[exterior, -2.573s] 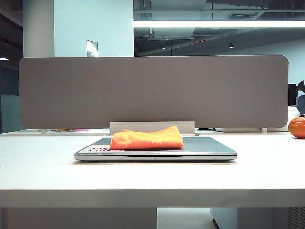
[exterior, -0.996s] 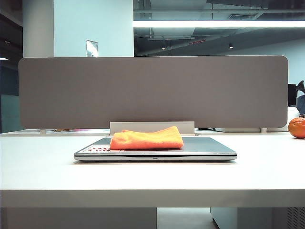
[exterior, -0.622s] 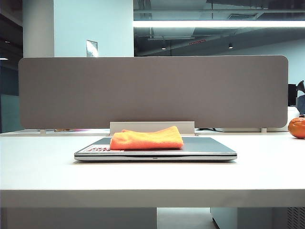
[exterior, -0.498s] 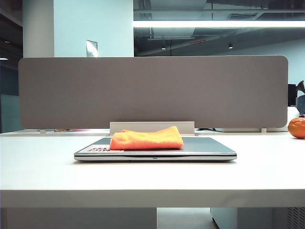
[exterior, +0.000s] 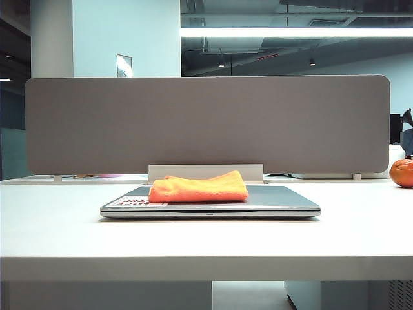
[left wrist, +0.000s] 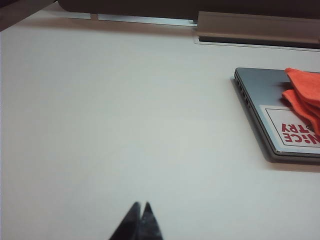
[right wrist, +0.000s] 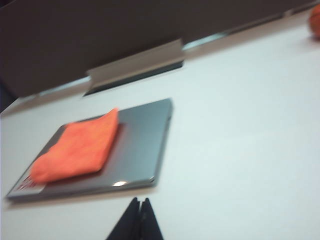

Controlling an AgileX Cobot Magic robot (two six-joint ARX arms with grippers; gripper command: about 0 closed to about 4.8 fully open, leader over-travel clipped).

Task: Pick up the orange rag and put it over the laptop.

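Nothing has shifted since earlier: orange rag (exterior: 199,186) lies on laptop (exterior: 284,203). Beyond left gripper (left wrist: 140,214) and right gripper (right wrist: 140,210), both pinched together, sit both.

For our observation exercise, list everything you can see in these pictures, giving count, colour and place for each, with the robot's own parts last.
bright orange folded microfibre rag: one, orange, lying on the laptop lid.
thin silver-grey closed laptop: one, silver-grey, mid-table.
white sticker with red print: one, on the lid beside the rag.
round orange fruit: one, orange, far right.
white table: one, white.
grey divider panel: one, behind the table.
left gripper: one, black, shut, above bare table.
right gripper: one, black, shut, near the laptop.
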